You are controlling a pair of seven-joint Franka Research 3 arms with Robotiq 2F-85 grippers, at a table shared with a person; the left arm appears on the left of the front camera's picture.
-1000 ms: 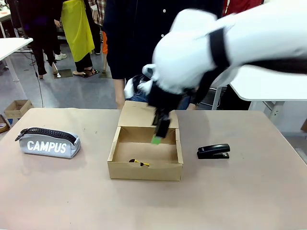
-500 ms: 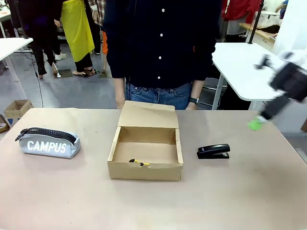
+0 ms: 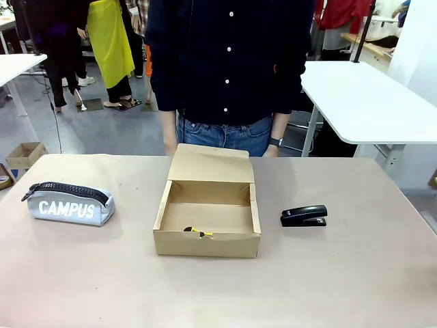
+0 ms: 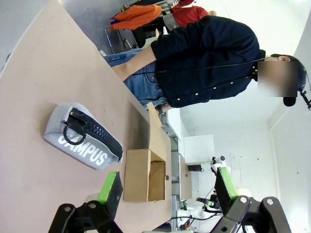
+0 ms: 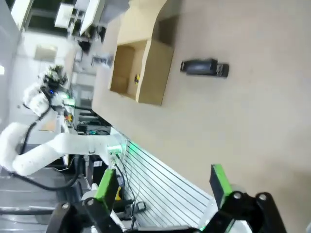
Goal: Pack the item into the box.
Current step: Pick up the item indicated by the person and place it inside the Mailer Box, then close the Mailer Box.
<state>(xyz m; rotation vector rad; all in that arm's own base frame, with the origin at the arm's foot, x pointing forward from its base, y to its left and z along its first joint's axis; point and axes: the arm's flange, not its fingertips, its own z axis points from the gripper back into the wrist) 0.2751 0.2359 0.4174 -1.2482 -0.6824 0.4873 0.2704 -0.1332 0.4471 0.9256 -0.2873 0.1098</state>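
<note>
The box [image 3: 205,244] stands open mid-table, its flap lid tilted back toward the person. The item [image 3: 199,233], yellow with a black tip, lies inside against the front wall. In the right wrist view my right gripper [image 5: 163,185] is open and holds nothing, high above the table and well off from the box [image 5: 155,73], where a bit of the yellow item [image 5: 137,78] shows inside. My left gripper [image 4: 167,187] is open too, with nothing between its fingers, and sits back from the box [image 4: 136,174].
A black stapler [image 3: 304,216] lies right of the box. A grey "CAMPUS" pencil case [image 3: 68,203] lies at the left. A person in a dark shirt [image 3: 229,61] stands at the far edge, right behind the box.
My right arm has pulled away from over the box, swung right and left the front view. The item still lies in the box.
</note>
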